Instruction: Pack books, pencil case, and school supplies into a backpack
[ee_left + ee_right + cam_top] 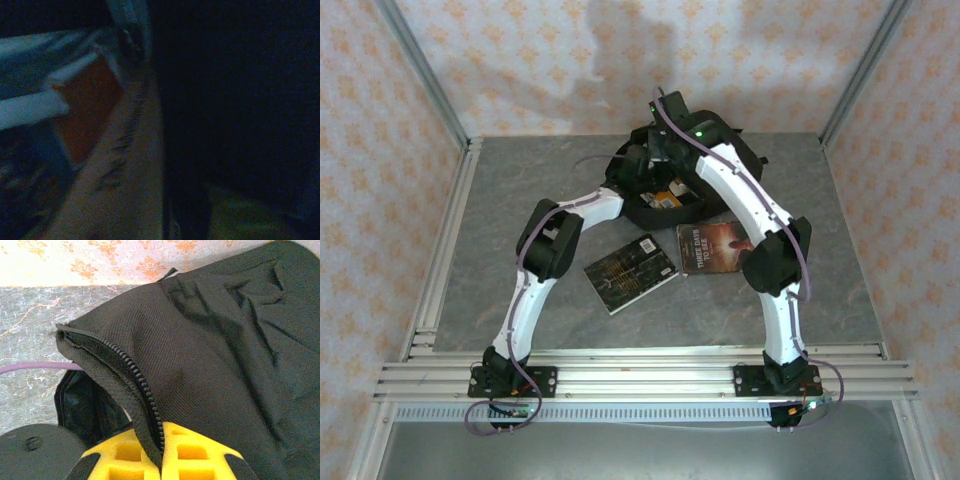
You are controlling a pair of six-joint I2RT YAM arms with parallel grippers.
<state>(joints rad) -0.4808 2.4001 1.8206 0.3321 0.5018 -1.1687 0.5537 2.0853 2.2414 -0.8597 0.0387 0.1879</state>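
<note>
Backpack rim is clenched at the zip by the right claw; left claw sits inside by books, grip unclear

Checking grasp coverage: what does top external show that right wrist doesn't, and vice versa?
Top external adds: a black book and a brown book lying on the table in front of the bag. Right wrist adds: the right gripper shut on the backpack's zip edge, up close. Shared: the backpack, the grey table, the patterned wall.
</note>
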